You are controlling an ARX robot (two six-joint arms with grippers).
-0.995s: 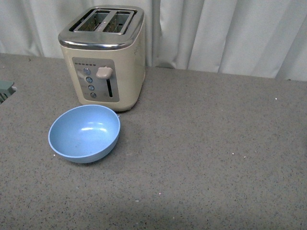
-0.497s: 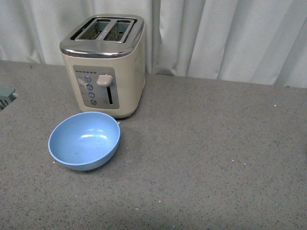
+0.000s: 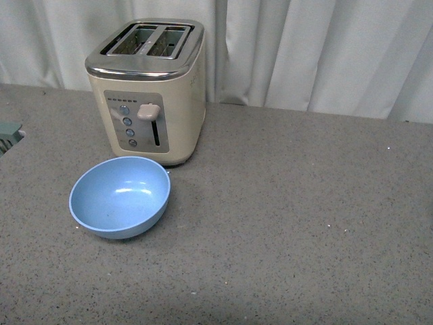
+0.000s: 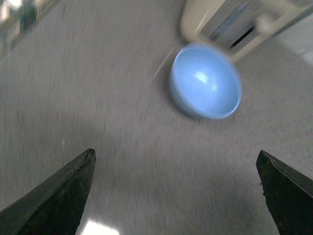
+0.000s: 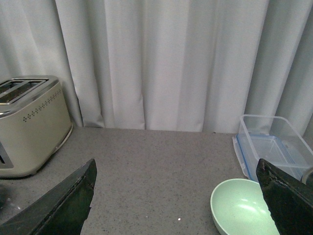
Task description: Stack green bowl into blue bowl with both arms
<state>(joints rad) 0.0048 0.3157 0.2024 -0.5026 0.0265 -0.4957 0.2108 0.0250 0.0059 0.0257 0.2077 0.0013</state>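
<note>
While the green bowl (image 5: 244, 208) shows only in the right wrist view, it sits there upright and empty on the grey speckled tabletop (image 5: 156, 161), just beside a clear plastic container (image 5: 274, 147). Whether the two touch cannot be told. The bowl lies well below and beyond the right gripper (image 5: 176, 166), whose two black fingers are spread wide with nothing between them.

In the front view the blue bowl (image 3: 120, 196) rests upright and empty in the lower left of the frame. Right behind it, in the upper left, stands a cream two-slot toaster (image 3: 149, 88) with a chrome top and its lever on the side facing the camera. The bowl's far rim comes up to the toaster's base, and contact is unclear. No green bowl and no arm appear in this view.

The left wrist view is blurred. It shows the blue bowl next to the toaster, well apart from the left gripper (image 4: 176, 155), whose fingers also stand wide apart and hold nothing.

A pale pleated curtain (image 3: 304, 47) runs across the top of the front frame, and a small grey-green object (image 3: 8, 132) is cut off at the left edge.
</note>
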